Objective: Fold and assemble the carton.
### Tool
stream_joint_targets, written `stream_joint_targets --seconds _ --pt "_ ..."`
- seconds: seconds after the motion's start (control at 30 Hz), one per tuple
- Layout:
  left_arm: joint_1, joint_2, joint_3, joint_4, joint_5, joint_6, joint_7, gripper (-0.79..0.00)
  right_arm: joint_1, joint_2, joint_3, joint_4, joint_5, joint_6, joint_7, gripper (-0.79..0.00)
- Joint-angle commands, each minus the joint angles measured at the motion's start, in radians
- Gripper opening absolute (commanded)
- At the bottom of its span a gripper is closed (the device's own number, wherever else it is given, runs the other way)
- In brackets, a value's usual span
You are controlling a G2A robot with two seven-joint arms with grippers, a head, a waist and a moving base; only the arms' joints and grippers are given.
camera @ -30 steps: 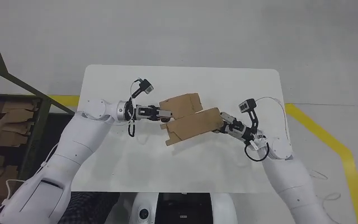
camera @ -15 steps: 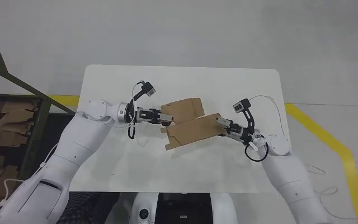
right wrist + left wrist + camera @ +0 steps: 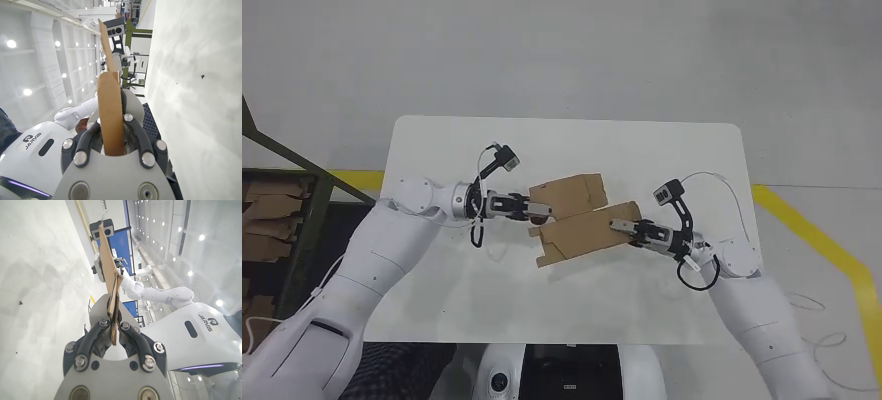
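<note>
Evidently light, stiff and crease-prone, the flat carton point(image 3: 582, 232) is being held edgewise: left gripper point(image 3: 539, 207) clenching its left end, right gripper point(image 3: 621, 229) closing on its right end.

In the left wrist view the carton point(image 3: 108, 262) was seen nearly edge-on, with one of its faces showing at a slant. In the right wrist view the fingertips of the right gripper point(image 3: 111, 106) were covered by a carton panel, apparently between them as they closed. In the top view a crate point(image 3: 308, 230) was cut off at the picture's edge.
</note>
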Motion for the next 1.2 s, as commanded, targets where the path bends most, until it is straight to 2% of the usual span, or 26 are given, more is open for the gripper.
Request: stream_joint_targets --seconds 0.0,0.03,0.07,0.1,0.13,0.17,0.43,0.63,0.8,1.0,1.17 --pt "0.000 0.002 0.002 0.000 0.006 -0.009 0.009 -0.785 0.000 0.000 -0.001 -0.002 0.002 0.001 0.004 -0.785" --pt "0.000 0.002 0.003 0.000 0.004 -0.011 0.012 -0.785 0.001 0.000 -0.002 -0.003 0.005 0.000 0.006 -0.785" --pt "0.000 0.003 0.005 -0.001 0.002 -0.013 0.013 -0.693 0.000 0.000 -0.002 -0.004 0.009 -0.001 0.008 -0.785" --pt "0.000 0.004 0.005 -0.002 -0.001 -0.015 0.015 -0.483 0.000 0.000 -0.003 -0.005 0.013 -0.002 0.010 -0.785" --pt "0.001 0.005 0.005 -0.002 -0.006 -0.018 0.019 -0.043 0.000 0.000 -0.003 -0.006 0.017 -0.004 0.011 -0.785" --pt "0.001 0.006 0.004 0.000 -0.011 -0.021 0.021 0.000 0.000 0.000 -0.003 -0.006 0.021 -0.005 0.011 -0.785" --pt "0.018 0.016 -0.053 0.009 -0.069 -0.103 0.103 0.000 -0.028 0.006 0.033 -0.016 0.018 -0.039 -0.068 -0.785" --pt "0.048 0.023 -0.087 -0.003 -0.127 -0.100 0.100 0.000 -0.096 0.014 0.052 -0.087 -0.054 -0.017 -0.162 -0.785" --pt "0.054 0.016 -0.067 0.010 -0.126 -0.069 0.069 0.000 -0.140 0.017 0.058 -0.118 -0.079 0.010 -0.223 -0.785" --pt "0.040 0.001 -0.041 0.049 -0.112 -0.061 0.061 0.000 -0.163 0.021 0.065 -0.138 -0.089 0.010 -0.241 -0.785" --pt "0.025 -0.014 -0.030 0.079 -0.169 -0.040 0.041 0.000 -0.168 0.022 0.059 -0.146 -0.107 0.016 -0.245 -0.785"
